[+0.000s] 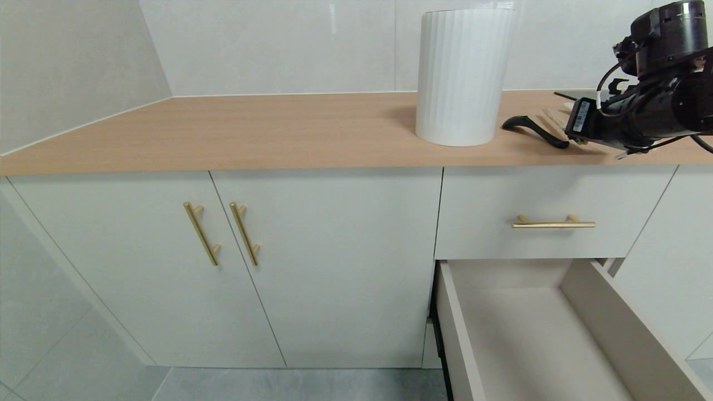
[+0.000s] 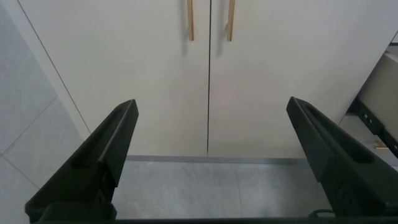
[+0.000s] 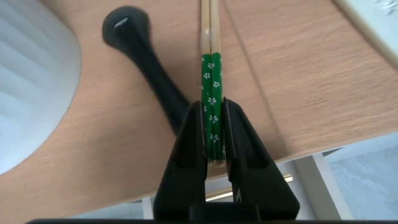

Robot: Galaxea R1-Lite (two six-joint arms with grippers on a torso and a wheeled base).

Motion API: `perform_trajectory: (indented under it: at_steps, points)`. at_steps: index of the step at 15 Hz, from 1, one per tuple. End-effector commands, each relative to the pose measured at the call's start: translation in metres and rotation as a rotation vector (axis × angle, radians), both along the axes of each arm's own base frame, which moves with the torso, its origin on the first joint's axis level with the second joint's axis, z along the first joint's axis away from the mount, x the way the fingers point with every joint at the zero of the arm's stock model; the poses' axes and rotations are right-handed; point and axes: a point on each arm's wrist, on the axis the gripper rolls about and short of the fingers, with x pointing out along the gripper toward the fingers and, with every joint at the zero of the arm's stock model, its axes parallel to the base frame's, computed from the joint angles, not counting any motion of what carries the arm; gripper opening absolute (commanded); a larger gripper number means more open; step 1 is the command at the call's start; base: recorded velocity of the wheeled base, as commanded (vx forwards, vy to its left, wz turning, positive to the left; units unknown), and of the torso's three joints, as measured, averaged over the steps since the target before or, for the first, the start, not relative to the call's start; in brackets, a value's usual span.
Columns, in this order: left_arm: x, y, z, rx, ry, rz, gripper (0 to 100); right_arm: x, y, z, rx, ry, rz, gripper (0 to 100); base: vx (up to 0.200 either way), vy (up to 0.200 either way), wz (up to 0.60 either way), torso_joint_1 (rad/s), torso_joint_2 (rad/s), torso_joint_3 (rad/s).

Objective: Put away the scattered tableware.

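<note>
Right claw point(image 3: 213, 112) clamped on green-ended chopsticks point(image 3: 209, 37) beside black utensil point(image 3: 152, 71), left claw point(image 2: 211, 106) wide apart, empty

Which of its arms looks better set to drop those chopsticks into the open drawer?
Right, likely. The right gripper is shut on the chopsticks at the counter edge, roughly above the open drawer. The left gripper hangs open and empty, low before the cabinet doors.
</note>
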Motion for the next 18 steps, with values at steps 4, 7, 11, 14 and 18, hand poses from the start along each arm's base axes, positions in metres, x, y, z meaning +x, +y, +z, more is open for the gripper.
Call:
perform_trajectory:
  at_steps: [4, 7, 11, 14, 18]
  points:
    - [0.0, 0.0, 0.0, 0.0, 0.0, 0.001, 100, -0.011, -0.004, 0.013, 0.012, -0.039, -0.006, 0, 0.0, 0.0, 0.0, 0.0, 0.0, 0.0]
    - [0.0, 0.0, 0.0, 0.0, 0.0, 0.001, 100, -0.076, -0.016, 0.059, 0.075, -0.18, 0.022, 0, 0.0, 0.0, 0.0, 0.0, 0.0, 0.0]
    - [0.0, 0.0, 0.0, 0.0, 0.0, 0.001, 100, -0.186, -0.032, 0.058, 0.187, -0.218, 0.26, 0, 0.0, 0.0, 0.0, 0.0, 0.0, 0.0]
    - [0.0, 0.0, 0.0, 0.0, 0.0, 0.001, 100, -0.232, -0.038, 0.029, 0.23, -0.175, 0.398, 0, 0.0, 0.0, 0.0, 0.0, 0.0, 0.0]
    - [0.0, 0.0, 0.0, 0.0, 0.0, 0.001, 100, -0.237, -0.034, -0.001, 0.23, -0.06, 0.534, 0, 0.0, 0.0, 0.0, 0.0, 0.0, 0.0]
